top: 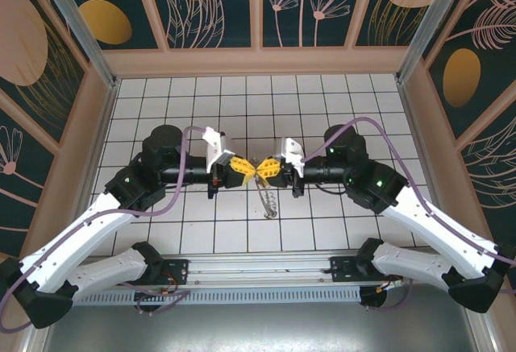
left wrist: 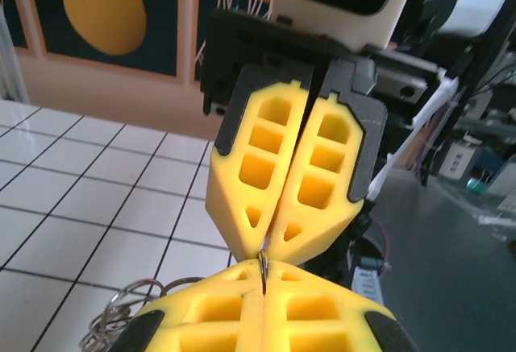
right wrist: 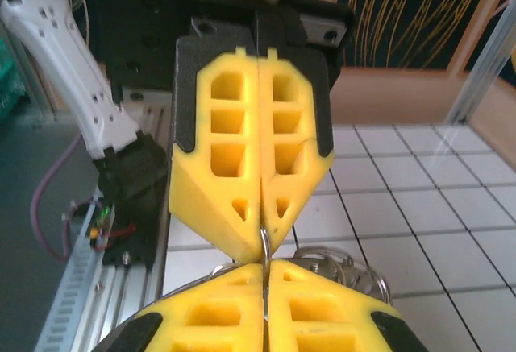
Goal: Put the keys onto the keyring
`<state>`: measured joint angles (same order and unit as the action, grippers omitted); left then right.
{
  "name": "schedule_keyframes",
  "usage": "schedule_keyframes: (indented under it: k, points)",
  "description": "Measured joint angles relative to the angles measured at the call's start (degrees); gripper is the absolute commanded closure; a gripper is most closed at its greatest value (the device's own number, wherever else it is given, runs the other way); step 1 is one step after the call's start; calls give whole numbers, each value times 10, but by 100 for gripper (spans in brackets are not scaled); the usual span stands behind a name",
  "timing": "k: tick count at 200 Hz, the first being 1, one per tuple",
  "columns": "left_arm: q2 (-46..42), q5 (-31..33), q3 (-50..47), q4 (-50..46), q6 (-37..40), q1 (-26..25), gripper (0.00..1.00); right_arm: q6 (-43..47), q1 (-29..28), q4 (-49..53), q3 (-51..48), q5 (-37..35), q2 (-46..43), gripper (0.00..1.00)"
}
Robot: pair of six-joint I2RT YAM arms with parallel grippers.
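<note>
My two grippers meet tip to tip over the middle of the tiled floor. The left gripper (top: 246, 167) (left wrist: 264, 278) is shut on a thin grey metal wire, an edge of the keyring (left wrist: 264, 262). From the opposite side, the right gripper (top: 268, 167) (right wrist: 264, 270) is shut on the same keyring (right wrist: 264, 243) wire. A bunch of thin metal loops (top: 268, 199) hangs just below the meeting tips, and loops (right wrist: 343, 259) (left wrist: 121, 312) show behind the yellow fingers. I cannot pick out the keys in that bunch; they are hidden.
White tiled floor (top: 242, 110) with patterned walls at the back and both sides. A metal rail (top: 258, 267) runs along the near edge between the arm bases. Purple cables (top: 379, 138) loop over both arms.
</note>
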<state>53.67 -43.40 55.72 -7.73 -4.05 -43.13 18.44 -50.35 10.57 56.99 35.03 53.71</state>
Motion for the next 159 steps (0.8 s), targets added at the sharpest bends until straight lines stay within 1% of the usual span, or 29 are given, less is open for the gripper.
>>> schedule_keyframes:
  k: [26,61,69,84,107,123,150,159]
  points:
    - [-14,-10,-29,58,-38,0,100,-35,0,-62,-33,13,-15,89]
    - [-19,-14,-51,130,-71,0,100,-56,0,-97,-40,20,-20,87]
    - [-19,-15,-57,146,-75,0,100,-56,0,-101,-40,20,-19,89]
    - [-19,-16,-64,169,-83,1,100,-62,0,-106,-40,20,-19,100]
    - [-15,-16,-66,187,-85,2,100,-64,0,-109,-40,13,-19,100]
    - [-8,-13,-57,167,-67,2,100,-56,1,-93,-35,1,-19,100]
    - [16,13,7,55,-6,3,100,-29,2,-33,0,-31,-5,100]
    - [23,26,30,18,16,3,95,-17,2,-8,20,-41,6,100]
